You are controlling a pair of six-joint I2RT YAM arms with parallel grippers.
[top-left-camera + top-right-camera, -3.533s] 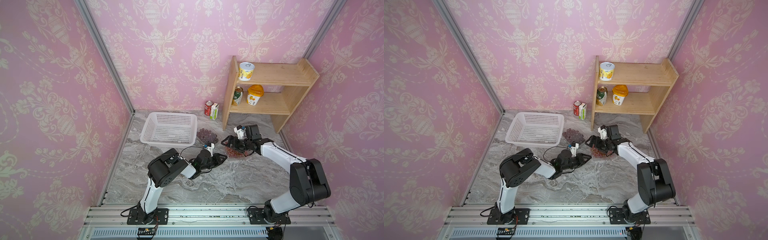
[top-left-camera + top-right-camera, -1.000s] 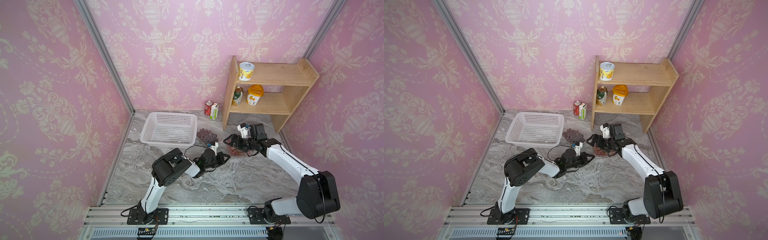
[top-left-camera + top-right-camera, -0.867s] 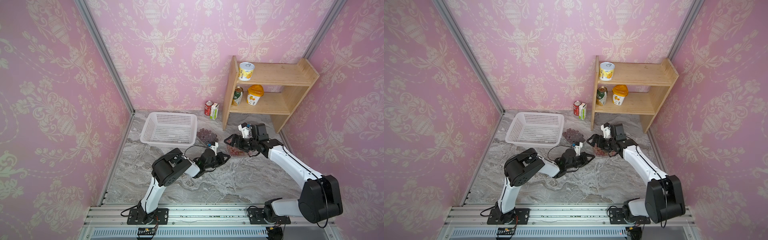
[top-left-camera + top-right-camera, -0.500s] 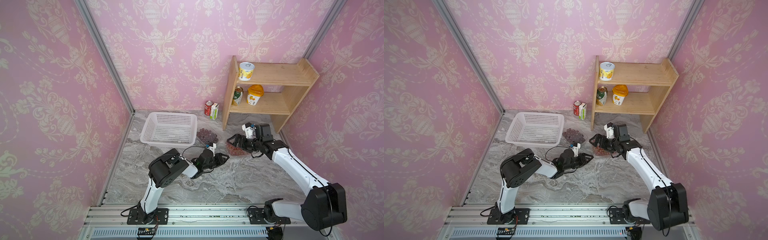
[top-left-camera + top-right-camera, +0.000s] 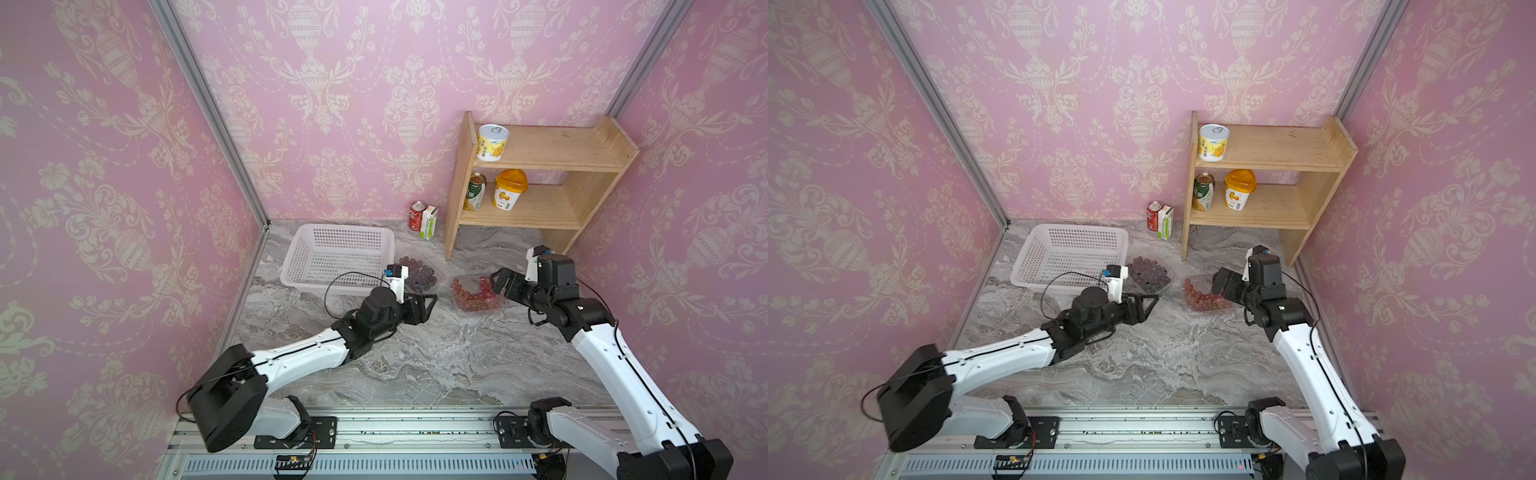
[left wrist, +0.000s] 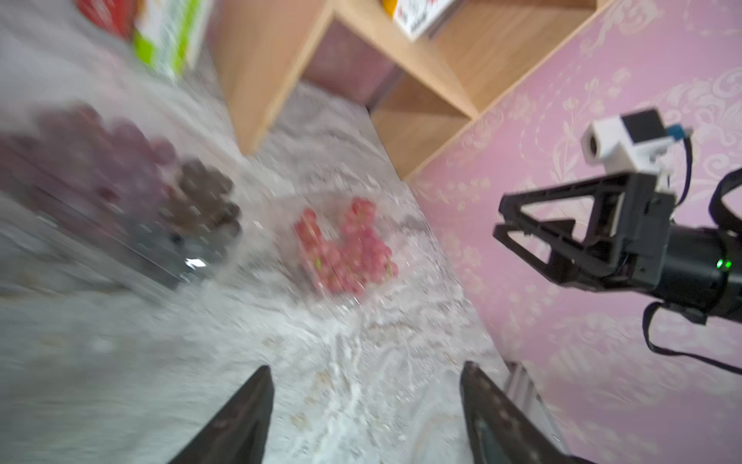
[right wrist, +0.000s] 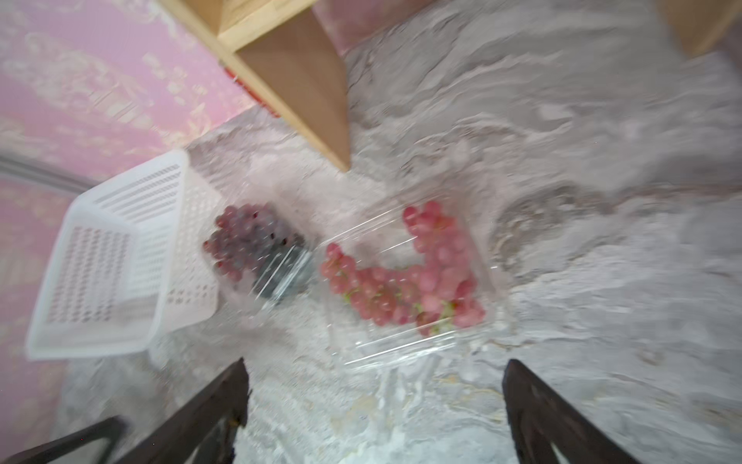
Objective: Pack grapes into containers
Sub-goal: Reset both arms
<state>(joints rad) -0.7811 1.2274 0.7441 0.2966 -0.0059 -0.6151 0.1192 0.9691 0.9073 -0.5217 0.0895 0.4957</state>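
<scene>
Grey marbled tabletop (image 5: 415,353), and here's what sits on it: a white basket (image 5: 296,259) at the back, a clear container (image 5: 436,272) of dark grapes (image 5: 417,276) just beside it, and a second clear container (image 5: 1208,311) with pink grapes (image 5: 1200,297) near that one. By the back wall, a red can (image 5: 416,215) stands beside a green-and-white carton (image 5: 429,222). Next comes the wooden shelf (image 5: 455,195), standing on the marble, with a yellow can (image 5: 492,142) on its top board and a green can (image 5: 476,191) and yellow tub (image 5: 509,189) below.

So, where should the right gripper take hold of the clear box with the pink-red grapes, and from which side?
I would pinch the rim of the clear box at the edge facing the right gripper, coming low from that side. The box is shallow and lies flat, and the right wrist view shows a bare patch at the middle and back, while the pink-red grapes lie close along that edge.
</scene>
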